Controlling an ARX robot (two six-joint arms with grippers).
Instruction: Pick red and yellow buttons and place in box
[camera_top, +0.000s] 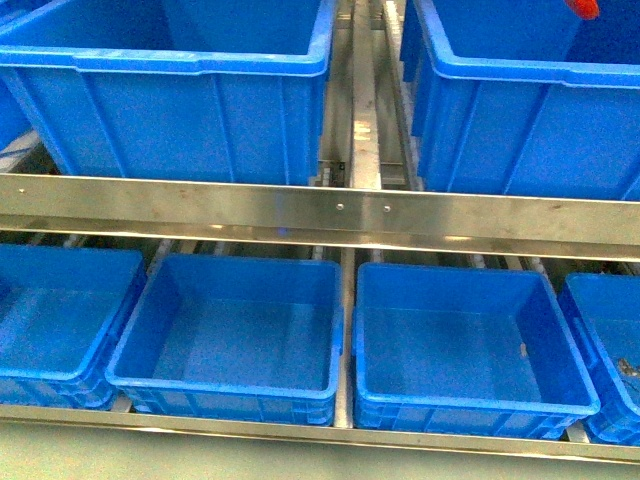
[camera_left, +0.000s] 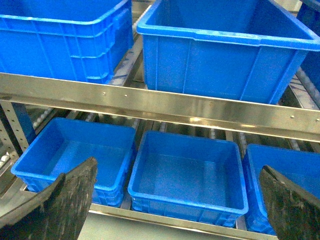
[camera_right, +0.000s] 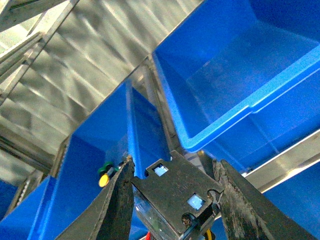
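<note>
In the right wrist view my right gripper (camera_right: 174, 167) is shut on a red and yellow button (camera_right: 172, 197). It shows as a black-backed block with a clear body, and small red and yellow parts peek out at its lower end. The gripper hangs above a blue crate (camera_right: 95, 165) that holds a small yellow and green piece (camera_right: 104, 176). My left gripper (camera_left: 177, 210) is open with nothing between its dark fingers (camera_left: 67, 205). It faces the lower row of blue boxes (camera_left: 187, 172). In the front view neither arm shows; the lower boxes (camera_top: 235, 335) look bare of buttons.
A steel shelf rail (camera_top: 320, 208) crosses between the large upper crates (camera_top: 170, 90) and the lower boxes. A red-orange bit (camera_top: 584, 8) shows at the top right edge. Small grey bits (camera_top: 521, 349) lie in the right-hand lower box (camera_top: 465, 345).
</note>
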